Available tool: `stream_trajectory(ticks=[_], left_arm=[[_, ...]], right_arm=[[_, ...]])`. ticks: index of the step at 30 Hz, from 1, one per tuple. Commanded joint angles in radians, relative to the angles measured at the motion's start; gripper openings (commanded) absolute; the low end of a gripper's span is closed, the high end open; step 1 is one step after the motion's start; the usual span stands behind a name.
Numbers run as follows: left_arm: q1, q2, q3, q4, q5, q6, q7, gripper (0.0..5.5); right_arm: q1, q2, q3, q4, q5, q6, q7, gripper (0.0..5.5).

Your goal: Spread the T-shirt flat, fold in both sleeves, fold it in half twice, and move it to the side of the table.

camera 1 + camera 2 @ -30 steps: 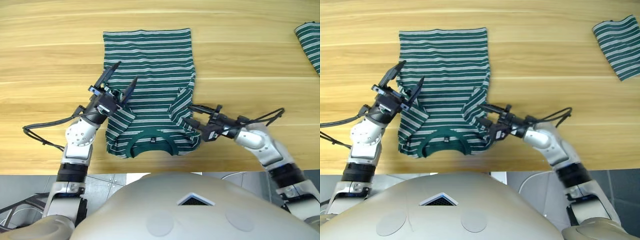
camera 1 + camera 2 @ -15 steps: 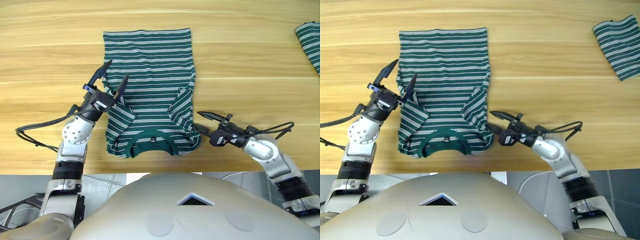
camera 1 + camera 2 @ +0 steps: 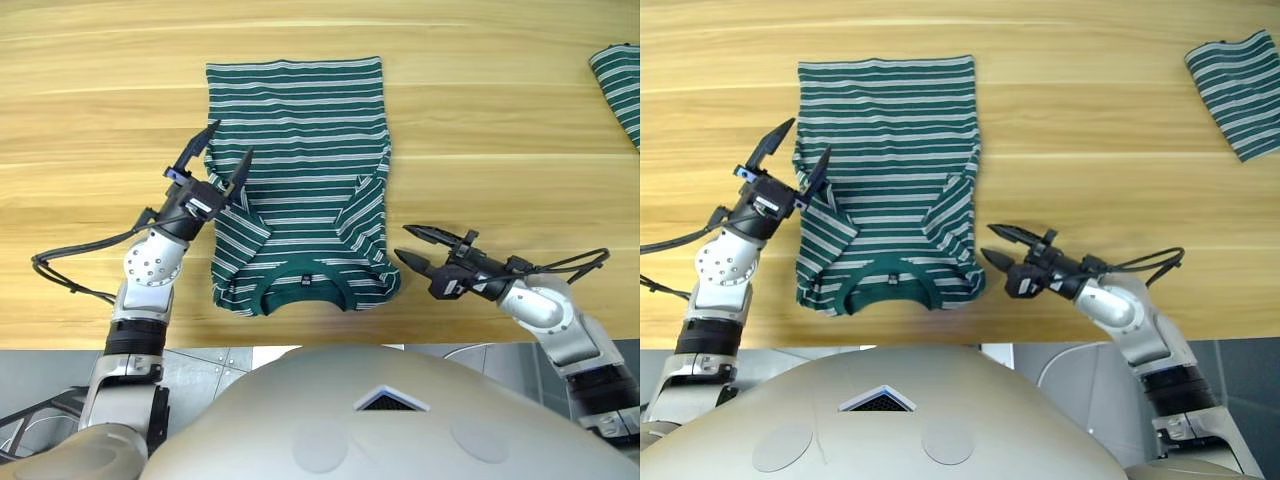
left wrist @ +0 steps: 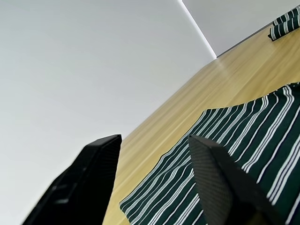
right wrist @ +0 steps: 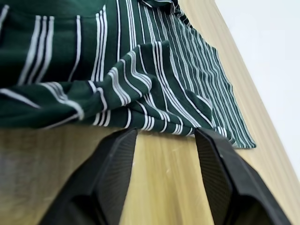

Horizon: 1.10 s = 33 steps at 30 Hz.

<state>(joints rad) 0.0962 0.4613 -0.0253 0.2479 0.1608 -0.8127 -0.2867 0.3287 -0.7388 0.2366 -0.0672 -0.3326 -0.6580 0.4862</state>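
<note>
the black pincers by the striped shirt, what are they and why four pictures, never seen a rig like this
They are a humanoid robot's two grippers, one per arm. Two pictures look down from its head; two come from cameras on the wrists, looking past the black fingers. On the wooden table lies a green striped T-shirt, sleeves folded in, collar nearest the robot. The left gripper is at its left edge, the right gripper just off its right side. Both are open, holding nothing. Another folded striped cloth lies far right.

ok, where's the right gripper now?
In the head views, the right gripper is open on the robot's right, just beside the collar-end corner of the T-shirt, over the table near its front edge.
</note>
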Motion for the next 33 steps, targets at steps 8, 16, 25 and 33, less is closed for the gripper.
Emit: stream_trajectory(ticks=[8, 16, 25, 33], left_arm=[[-0.034, 0.004, -0.008, 0.026, -0.001, -0.007, -0.001, 2.66], [-0.057, 0.001, -0.018, 0.063, -0.004, -0.019, -0.007, 2.66], [-0.065, 0.002, -0.022, 0.077, -0.009, -0.025, -0.012, 2.66], [-0.091, -0.001, -0.035, 0.108, -0.010, -0.028, -0.010, 2.66]], right_arm=[[-0.054, -0.010, 0.080, 0.069, -0.049, -0.049, 0.035, 2.25], [-0.158, -0.040, -0.035, 0.135, -0.150, -0.061, -0.098, 2.25], [-0.187, 0.000, -0.007, 0.144, -0.157, -0.075, -0.108, 2.25], [-0.209, 0.046, 0.095, 0.156, -0.184, -0.103, -0.098, 2.25]])
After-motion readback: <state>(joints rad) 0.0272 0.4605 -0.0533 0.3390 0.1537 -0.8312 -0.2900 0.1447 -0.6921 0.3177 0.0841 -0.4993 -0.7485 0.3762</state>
